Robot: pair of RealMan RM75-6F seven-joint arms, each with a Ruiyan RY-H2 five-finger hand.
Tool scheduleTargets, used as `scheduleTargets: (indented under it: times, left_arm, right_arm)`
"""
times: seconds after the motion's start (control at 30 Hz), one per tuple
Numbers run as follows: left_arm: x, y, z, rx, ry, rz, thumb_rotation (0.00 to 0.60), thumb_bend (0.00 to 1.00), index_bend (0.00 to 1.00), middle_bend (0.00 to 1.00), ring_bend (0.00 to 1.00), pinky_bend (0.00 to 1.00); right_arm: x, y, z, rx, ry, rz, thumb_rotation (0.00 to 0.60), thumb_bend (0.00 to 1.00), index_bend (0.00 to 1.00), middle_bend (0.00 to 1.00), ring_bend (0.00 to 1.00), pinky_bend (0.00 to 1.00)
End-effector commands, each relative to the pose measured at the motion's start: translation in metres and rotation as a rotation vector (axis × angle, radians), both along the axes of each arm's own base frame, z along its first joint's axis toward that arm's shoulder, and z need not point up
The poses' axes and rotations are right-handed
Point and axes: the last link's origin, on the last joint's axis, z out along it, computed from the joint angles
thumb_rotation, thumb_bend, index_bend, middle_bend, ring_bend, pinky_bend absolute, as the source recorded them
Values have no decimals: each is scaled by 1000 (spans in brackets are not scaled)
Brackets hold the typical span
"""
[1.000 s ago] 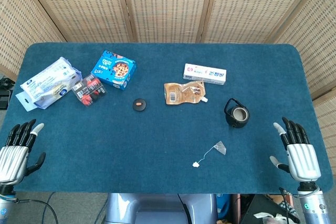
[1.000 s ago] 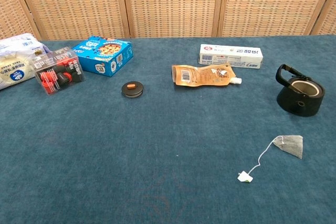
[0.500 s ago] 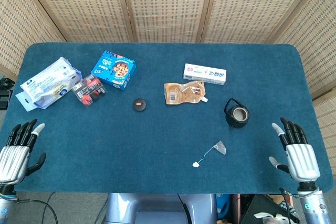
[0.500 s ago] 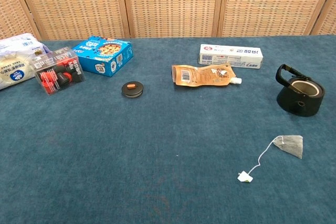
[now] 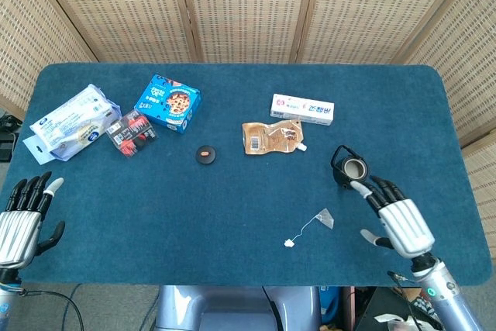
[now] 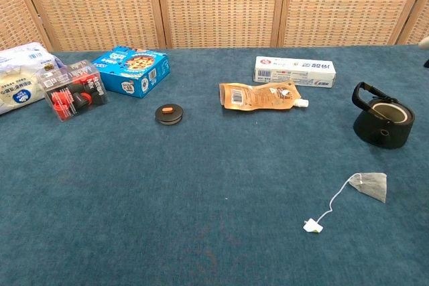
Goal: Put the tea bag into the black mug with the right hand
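Bare tabletop (image 5: pixel 232 215) lies between the right hand (image 5: pixel 397 218) and tea bag (image 5: pixel 325 218); the mug (image 5: pixel 350 168) stands just behind.

print on white box (image 6: pixel 295 71), blue box (image 6: pixel 131 70), orange pouch (image 6: pixel 258 96), white pack (image 6: pixel 20 88), all too small to read

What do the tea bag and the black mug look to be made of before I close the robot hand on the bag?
Tea bag: thin, translucent grey mesh, probably nylon or filter paper, with a white string and small paper tag.
Black mug: matte black, dull with no glare, so likely metal or ceramic; pale inner wall. The look alone cannot settle which.
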Motion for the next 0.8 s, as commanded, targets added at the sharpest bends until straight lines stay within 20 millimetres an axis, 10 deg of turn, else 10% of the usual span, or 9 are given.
scheduleTargets:
  times: [0.03, 0.8]
  left_arm:
    - [0, 4, 2, 4, 13, -5, 600, 410, 72, 0, 0, 0]
    - [14, 31, 9, -2, 64, -53, 600, 411, 73, 0, 0, 0]
  right_arm:
    - [27, -10, -14, 116, -18, 94, 600, 277, 89, 402, 263, 345]
    - [65, -50, -92, 367, 174, 247, 600, 281, 271, 782, 704, 771]
